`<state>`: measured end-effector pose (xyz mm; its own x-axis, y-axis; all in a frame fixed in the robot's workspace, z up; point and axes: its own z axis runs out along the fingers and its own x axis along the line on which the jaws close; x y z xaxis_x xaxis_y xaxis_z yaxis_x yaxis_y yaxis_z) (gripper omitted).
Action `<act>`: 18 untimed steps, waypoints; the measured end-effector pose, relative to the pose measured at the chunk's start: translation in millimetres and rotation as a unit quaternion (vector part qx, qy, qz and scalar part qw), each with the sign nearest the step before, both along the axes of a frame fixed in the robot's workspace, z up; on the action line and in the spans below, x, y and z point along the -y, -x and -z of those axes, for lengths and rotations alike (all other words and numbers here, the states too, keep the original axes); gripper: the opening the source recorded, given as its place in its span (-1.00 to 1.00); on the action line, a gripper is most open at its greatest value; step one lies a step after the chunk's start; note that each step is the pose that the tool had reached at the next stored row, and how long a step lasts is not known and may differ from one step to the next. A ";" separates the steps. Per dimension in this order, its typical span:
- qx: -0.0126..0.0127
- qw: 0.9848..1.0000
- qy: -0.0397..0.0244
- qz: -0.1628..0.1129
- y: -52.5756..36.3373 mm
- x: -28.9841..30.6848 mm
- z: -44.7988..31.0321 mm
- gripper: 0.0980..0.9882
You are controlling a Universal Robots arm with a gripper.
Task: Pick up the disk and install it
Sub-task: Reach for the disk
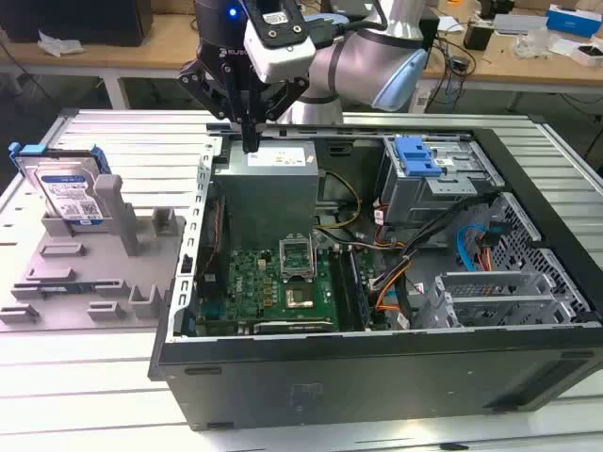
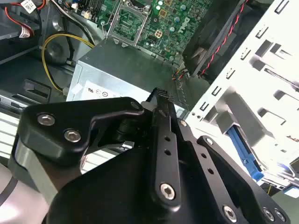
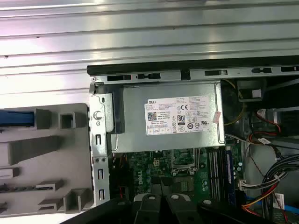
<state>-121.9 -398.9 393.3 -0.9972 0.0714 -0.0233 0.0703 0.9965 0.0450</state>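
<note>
Near edge: ribbed aluminium surface (image 1: 85,405), pale slats running across. An open PC case (image 1: 377,377) lies on its side on it, black wall nearest the camera.
Inside the case: green motherboard (image 1: 273,282) at the near side, bundled cables toward the exterior view's right.
Beside the case on the exterior view's left: grey fixture tray (image 1: 85,273) flat on the surface, with several slots and posts.
The disk (image 1: 66,193) stands upright in a holder at the tray's far end, label facing the camera and blue bracket around it. It's well apart from the claw and nothing is touching it. Not installed.
Further in: grey power supply (image 1: 268,179) at the case's far side, label up in the first wrist view (image 3: 173,116).
Grey drive cage (image 1: 443,188) is on the exterior view's right, with a blue latch (image 1: 417,155) on top.
Claw (image 1: 250,143) hangs over the far edge of the power supply, pointing down. Fingers are pressed together with nothing between them, which the second wrist view (image 2: 161,95) also shows.
Behind it: silver arm (image 1: 377,61) bending in from the back.
Room: wooden workbench (image 1: 170,42) along the far wall, with cables and white-and-blue boxes (image 1: 575,19) at the far right.
</note>
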 end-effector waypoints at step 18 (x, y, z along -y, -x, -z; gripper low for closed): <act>-0.006 1.000 0.000 -0.001 41.8 -6.6 1.2 -0.98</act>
